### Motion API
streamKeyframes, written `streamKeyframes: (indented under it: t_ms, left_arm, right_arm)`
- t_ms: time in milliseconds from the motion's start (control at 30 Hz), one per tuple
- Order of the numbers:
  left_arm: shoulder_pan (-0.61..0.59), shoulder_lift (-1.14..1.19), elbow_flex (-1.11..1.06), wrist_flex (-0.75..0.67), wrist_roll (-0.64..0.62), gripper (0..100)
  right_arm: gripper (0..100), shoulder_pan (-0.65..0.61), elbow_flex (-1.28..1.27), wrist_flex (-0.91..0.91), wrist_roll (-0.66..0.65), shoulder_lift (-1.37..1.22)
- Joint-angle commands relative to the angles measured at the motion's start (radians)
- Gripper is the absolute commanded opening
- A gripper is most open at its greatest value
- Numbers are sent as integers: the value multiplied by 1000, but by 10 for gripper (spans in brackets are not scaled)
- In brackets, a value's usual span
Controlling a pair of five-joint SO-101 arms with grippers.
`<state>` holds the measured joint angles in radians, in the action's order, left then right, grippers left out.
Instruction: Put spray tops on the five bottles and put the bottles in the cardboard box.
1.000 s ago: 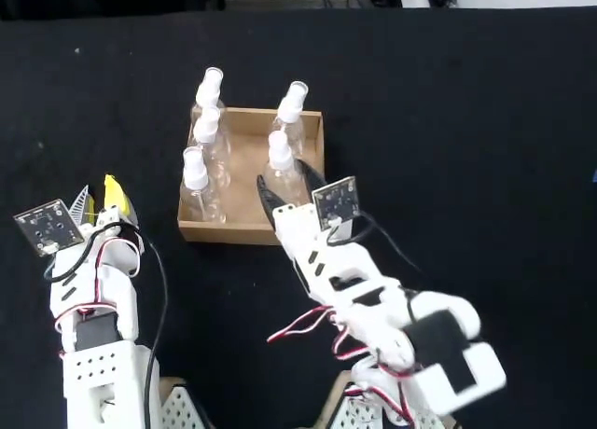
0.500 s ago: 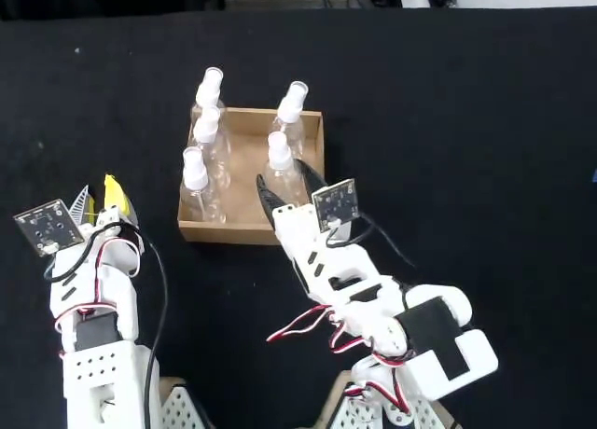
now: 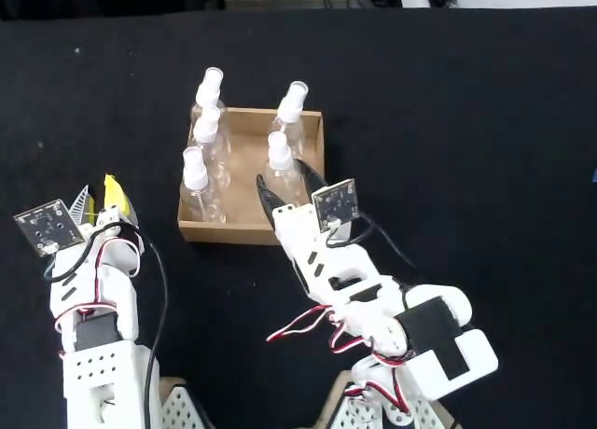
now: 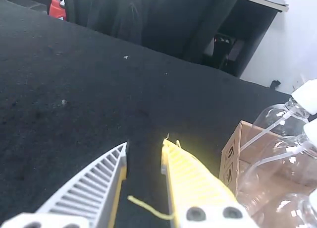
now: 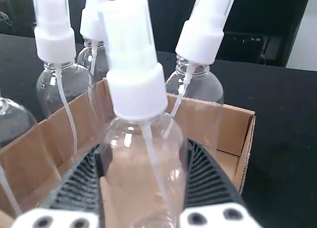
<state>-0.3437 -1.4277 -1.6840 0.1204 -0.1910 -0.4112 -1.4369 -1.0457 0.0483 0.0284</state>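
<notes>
Five clear bottles with white spray tops stand in the cardboard box (image 3: 244,229): three along its left side (image 3: 196,179) and two along its right. My right gripper (image 3: 289,185) is at the box's near right corner, its black fingers pressed to both sides of the nearest right bottle (image 5: 141,153), which stands upright. The other right-side bottle (image 3: 291,107) stands just behind it. My left gripper (image 3: 96,194) hovers over the black table to the left of the box, its white and yellow fingers slightly apart with nothing between them (image 4: 144,144).
The box (image 4: 232,156) sits mid-table on a black cloth. Open tabletop lies to the left, right and far side of it. Both arm bases stand at the near edge.
The rear part of the right arm has shifted slightly. The gripper, the bottles and the left arm have stayed where they were.
</notes>
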Motion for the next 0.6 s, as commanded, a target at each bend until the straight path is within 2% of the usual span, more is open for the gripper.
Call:
streamKeyframes:
  t_ms: [0,267,433,567]
  left_arm:
    - [-5,-8,-24,2,2,105]
    - [-5,-8,-24,2,2,105]
    - [-5,-8,-24,2,2,105]
    - [-5,-8,-24,2,2,105]
  right_arm:
    - [13,17,44,-29,-11,-1]
    - [21,-18,42,-29,-12,1]
    - [126,-23,24,-29,-12,2]
    - [142,-23,18,-29,-12,4]
